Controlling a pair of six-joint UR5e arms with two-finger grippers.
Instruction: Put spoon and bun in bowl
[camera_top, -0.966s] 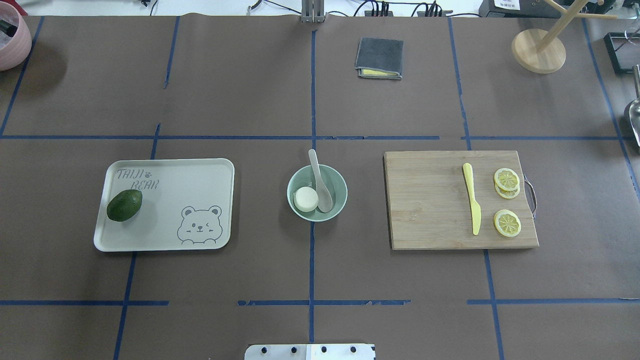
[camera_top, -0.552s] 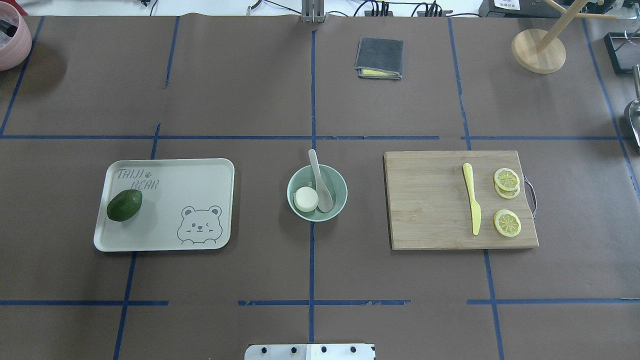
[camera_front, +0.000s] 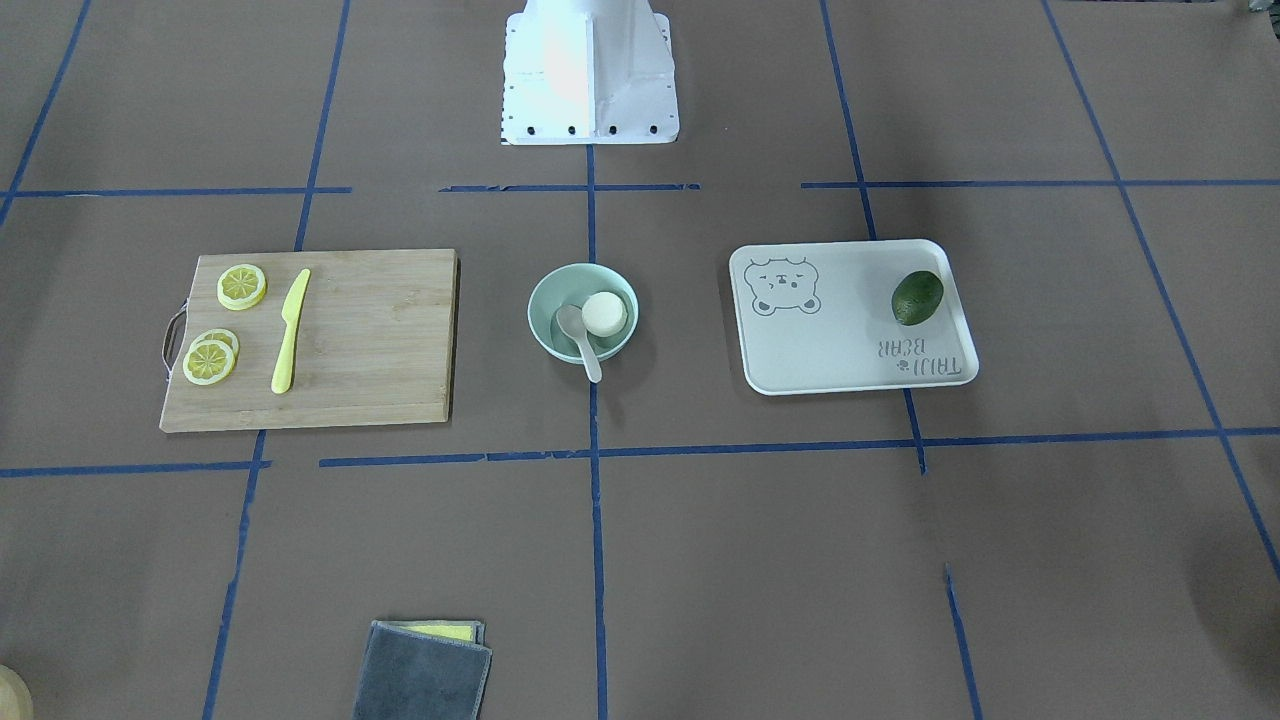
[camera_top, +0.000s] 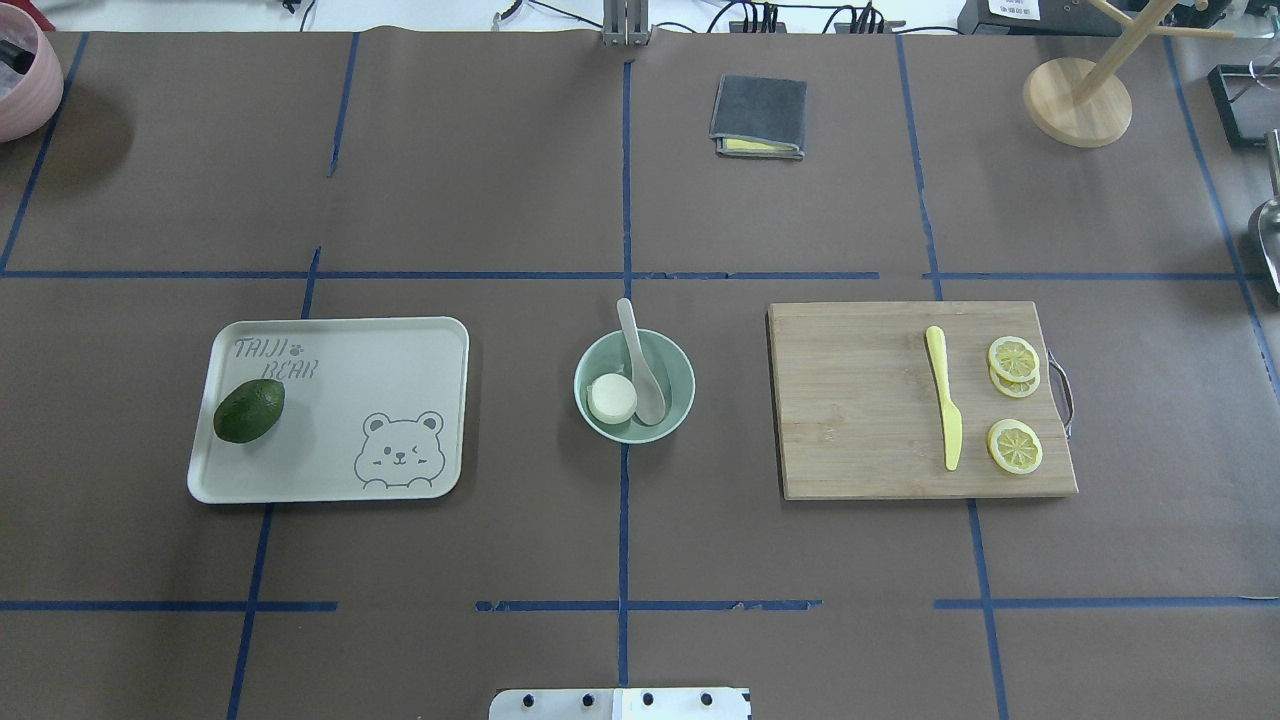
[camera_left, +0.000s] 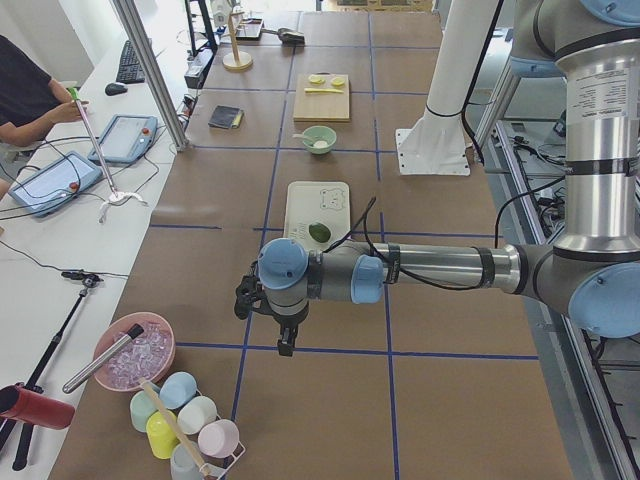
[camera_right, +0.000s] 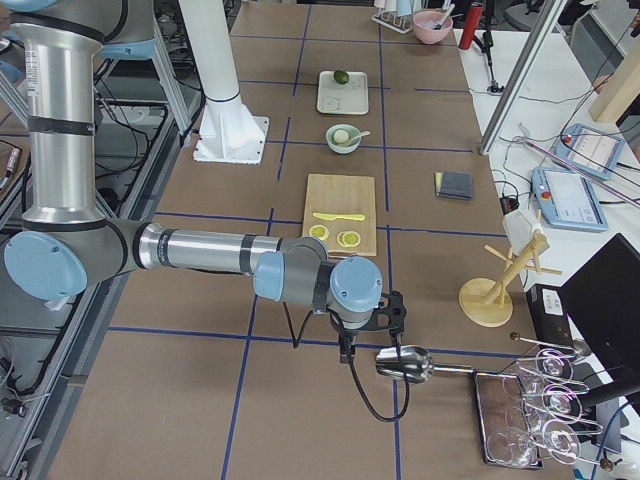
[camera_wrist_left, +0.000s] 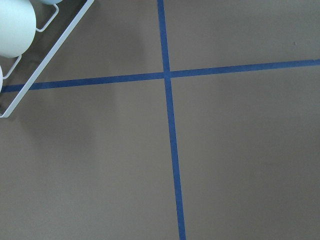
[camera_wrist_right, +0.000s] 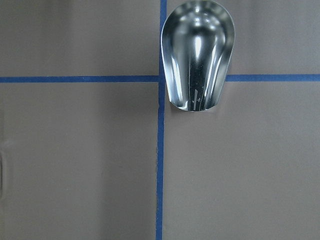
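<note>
The pale mint-green bowl (camera_top: 682, 385) stands at the table's middle, also in the front-facing view (camera_front: 545, 298). The white bun (camera_top: 611, 398) lies in it with its flat cream underside up. The beige-grey spoon (camera_top: 641, 368) lies in the bowl beside the bun, its handle sticking out over the far rim. My left gripper (camera_left: 287, 347) shows only in the exterior left view, far from the bowl over bare table; I cannot tell if it is open. My right gripper (camera_right: 348, 352) shows only in the exterior right view, near a metal scoop; I cannot tell its state.
A white bear tray (camera_top: 400, 350) with an avocado (camera_top: 249, 410) lies left of the bowl. A wooden board (camera_top: 860, 400) with a yellow knife (camera_top: 944, 408) and lemon slices (camera_top: 1014, 445) lies right. A grey cloth (camera_top: 759, 115) is at the back. A metal scoop (camera_wrist_right: 197, 55) lies under the right wrist.
</note>
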